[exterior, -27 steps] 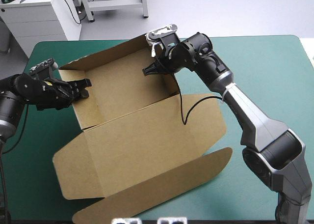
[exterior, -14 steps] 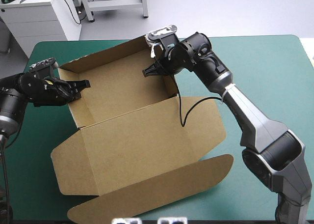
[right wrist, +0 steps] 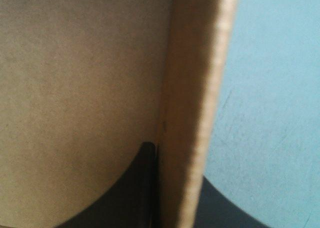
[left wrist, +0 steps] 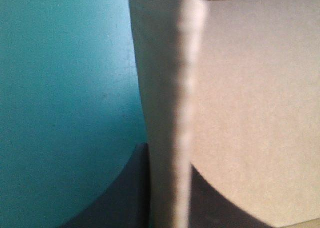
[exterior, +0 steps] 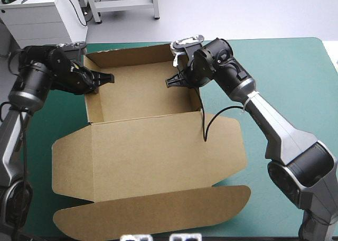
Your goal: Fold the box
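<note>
left end effector [exterior: 104,79], right end effector [exterior: 172,83]: pinched shut.

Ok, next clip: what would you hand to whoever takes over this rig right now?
Left gripper: shut on the box, pinching its left side wall.
Right gripper: shut on the right side wall.
Box: held up off the teal-green cover, tray part toward the far edge.
Done: back wall and both side walls stand raised.
Left: the lid and its front flap lie flat toward the near edge; whether the side walls are tucked cannot be seen.
</note>
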Tool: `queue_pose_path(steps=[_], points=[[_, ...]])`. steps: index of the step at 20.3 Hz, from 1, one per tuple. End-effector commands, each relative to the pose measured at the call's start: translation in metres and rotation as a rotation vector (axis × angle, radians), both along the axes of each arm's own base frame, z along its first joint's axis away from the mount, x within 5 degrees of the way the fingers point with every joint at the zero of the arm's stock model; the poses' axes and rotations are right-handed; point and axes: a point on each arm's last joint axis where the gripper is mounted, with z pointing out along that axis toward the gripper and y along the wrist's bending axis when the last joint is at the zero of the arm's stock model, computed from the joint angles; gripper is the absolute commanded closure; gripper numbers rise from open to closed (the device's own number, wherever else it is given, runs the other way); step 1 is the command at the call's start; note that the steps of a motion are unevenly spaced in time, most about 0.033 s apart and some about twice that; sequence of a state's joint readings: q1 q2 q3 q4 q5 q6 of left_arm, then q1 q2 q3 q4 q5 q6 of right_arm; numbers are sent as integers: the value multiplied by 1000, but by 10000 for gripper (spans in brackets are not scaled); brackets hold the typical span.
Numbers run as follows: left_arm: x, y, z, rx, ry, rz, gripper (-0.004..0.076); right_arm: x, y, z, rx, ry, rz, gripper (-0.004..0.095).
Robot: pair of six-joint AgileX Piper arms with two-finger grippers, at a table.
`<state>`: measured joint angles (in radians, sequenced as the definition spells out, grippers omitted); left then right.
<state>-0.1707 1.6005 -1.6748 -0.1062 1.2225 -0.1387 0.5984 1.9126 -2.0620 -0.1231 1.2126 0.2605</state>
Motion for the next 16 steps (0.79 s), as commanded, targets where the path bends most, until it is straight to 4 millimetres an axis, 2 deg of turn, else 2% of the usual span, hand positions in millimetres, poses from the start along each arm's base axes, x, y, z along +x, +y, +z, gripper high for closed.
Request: queue_pose_path(steps=[1, 6, 7, 10, 12, 16], points=[[5, -33, 11, -54, -81, -71, 732, -13, -6, -2, -26, 56, 36, 909], [29, -80, -46, 33, 62, -146, 732, -12, -13, -40, -92, 168, -11, 909], [34, -89, -60, 42, 93, -160, 732, -10, -18, -48, -82, 199, -28, 909], [46, -101, -97, 56, 199, -156, 732, 0, -38, -63, -24, 280, -84, 909], [51, -103, -112, 66, 234, -156, 732, 8, -49, -66, 37, 291, -102, 909], [56, -106, -123, 62, 249, -154, 732, 19, -58, -74, 53, 298, -119, 909]])
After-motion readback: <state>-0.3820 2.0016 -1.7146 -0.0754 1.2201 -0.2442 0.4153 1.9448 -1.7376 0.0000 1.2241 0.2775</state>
